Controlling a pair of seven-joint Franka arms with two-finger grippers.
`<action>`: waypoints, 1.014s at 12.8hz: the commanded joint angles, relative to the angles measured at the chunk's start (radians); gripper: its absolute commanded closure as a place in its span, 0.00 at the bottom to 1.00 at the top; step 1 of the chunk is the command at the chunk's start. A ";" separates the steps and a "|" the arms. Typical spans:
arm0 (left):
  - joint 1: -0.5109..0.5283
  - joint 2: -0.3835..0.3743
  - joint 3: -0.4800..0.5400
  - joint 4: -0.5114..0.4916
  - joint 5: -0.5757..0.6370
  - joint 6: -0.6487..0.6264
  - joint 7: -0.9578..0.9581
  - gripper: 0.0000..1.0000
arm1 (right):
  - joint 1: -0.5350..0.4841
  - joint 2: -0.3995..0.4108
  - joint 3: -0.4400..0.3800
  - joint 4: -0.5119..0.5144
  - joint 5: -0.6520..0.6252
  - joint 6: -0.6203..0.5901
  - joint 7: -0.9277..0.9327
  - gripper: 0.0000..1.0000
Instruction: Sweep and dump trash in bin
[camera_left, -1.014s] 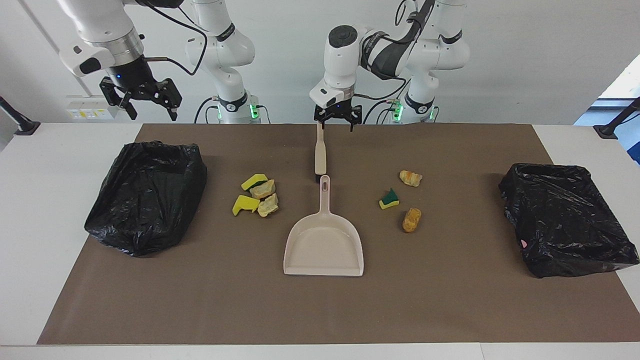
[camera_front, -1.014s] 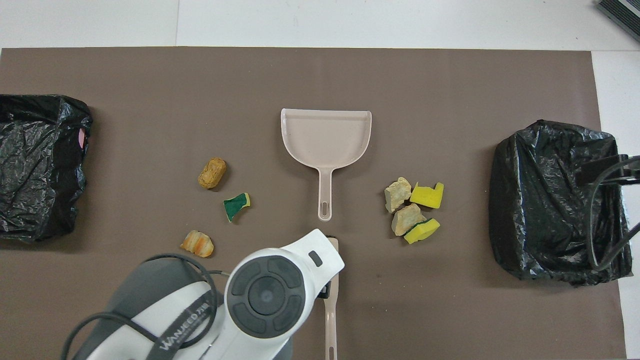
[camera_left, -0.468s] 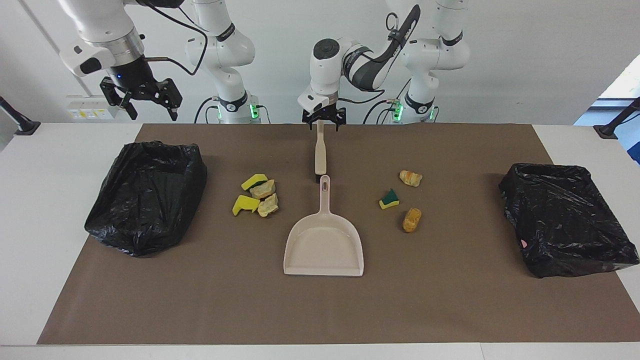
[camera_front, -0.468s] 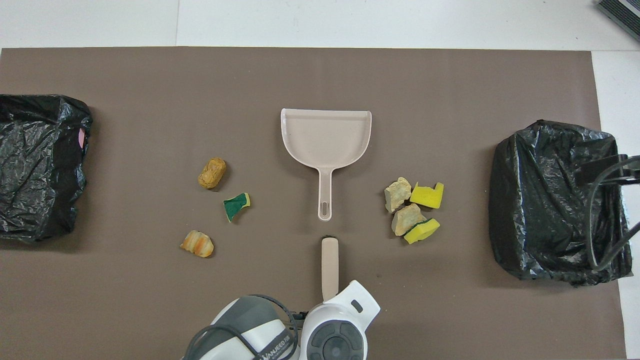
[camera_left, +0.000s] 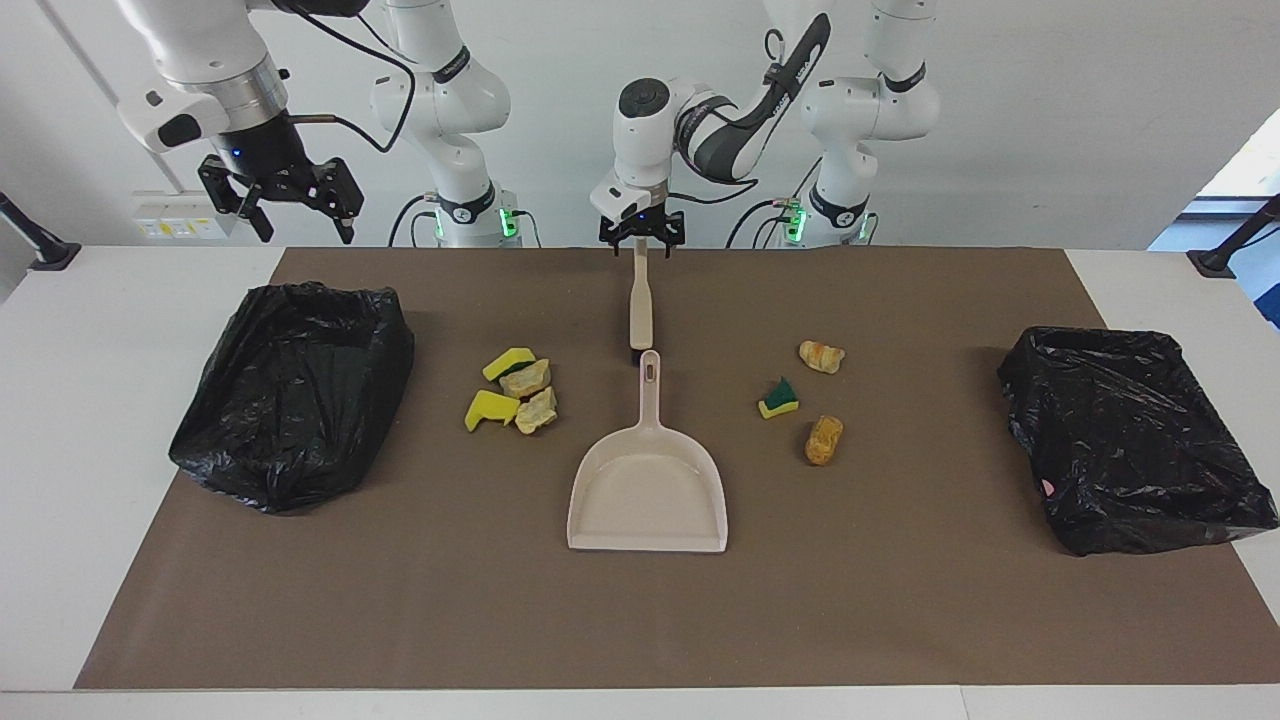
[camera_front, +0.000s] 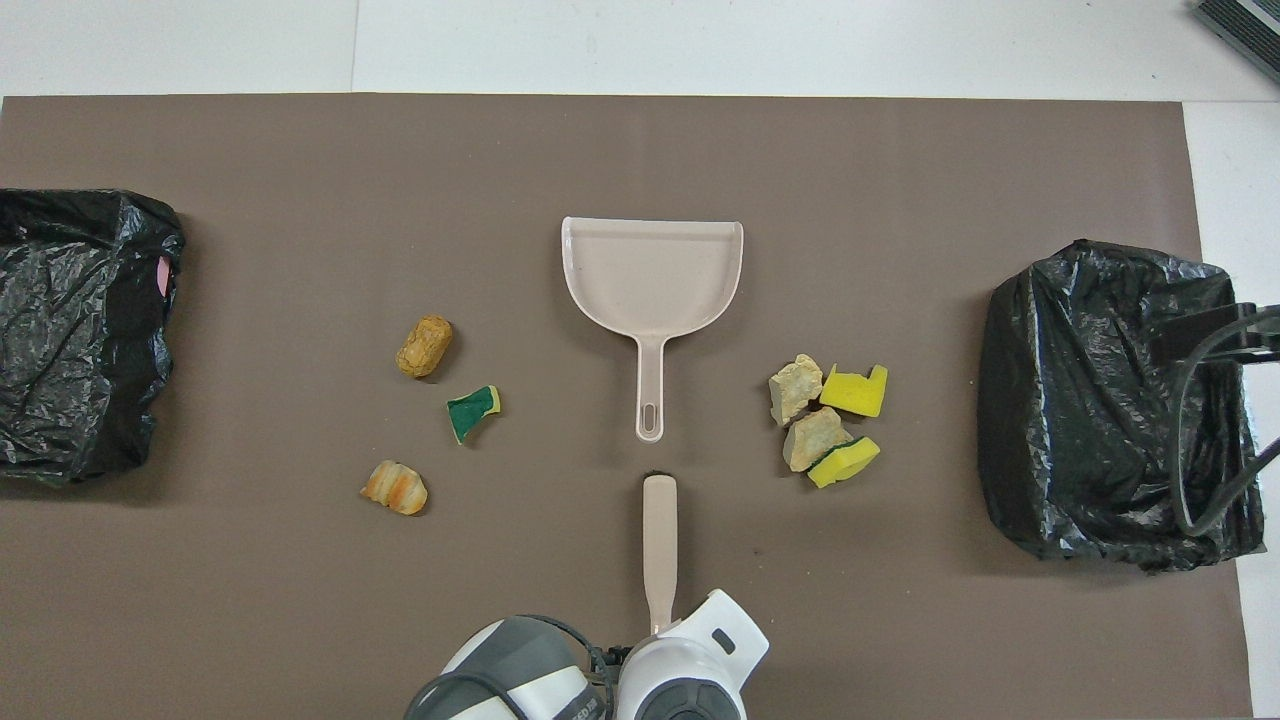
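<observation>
The trash lies in two groups on the brown mat. Several sponge and bread pieces (camera_left: 515, 392) (camera_front: 825, 420) cluster toward the right arm's end. A striped bread lump (camera_left: 821, 356) (camera_front: 394, 487), a green sponge chunk (camera_left: 778, 398) (camera_front: 472, 411) and a tan lump (camera_left: 824, 440) (camera_front: 425, 346) lie toward the left arm's end. Black-bagged bins (camera_left: 295, 390) (camera_left: 1130, 435) stand at each end of the mat. My left gripper (camera_left: 641, 238) hangs open just over the handle of the beige brush (camera_left: 640, 305) (camera_front: 659, 540). My right gripper (camera_left: 290, 200) waits open, raised by the bin at its end.
The beige dustpan (camera_left: 648, 490) (camera_front: 652, 275) lies mid-mat between the two trash groups, its handle pointing at the brush and its mouth turned away from the robots. The brush lies nearer to the robots than the dustpan, in line with its handle.
My left arm has drawn back toward the robots along the brush, from over its middle to over the handle. The right arm, the trash, dustpan and brush have not moved.
</observation>
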 joint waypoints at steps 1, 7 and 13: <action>-0.008 0.018 0.006 -0.019 -0.012 0.021 -0.002 0.00 | -0.003 -0.011 0.002 -0.015 -0.009 0.013 -0.019 0.00; -0.005 0.026 0.006 -0.023 -0.013 0.021 0.001 0.20 | -0.003 -0.010 0.002 -0.015 -0.009 0.014 -0.018 0.00; 0.001 0.024 0.011 -0.027 0.002 0.010 0.034 0.72 | -0.003 -0.011 0.002 -0.015 -0.009 0.011 -0.018 0.00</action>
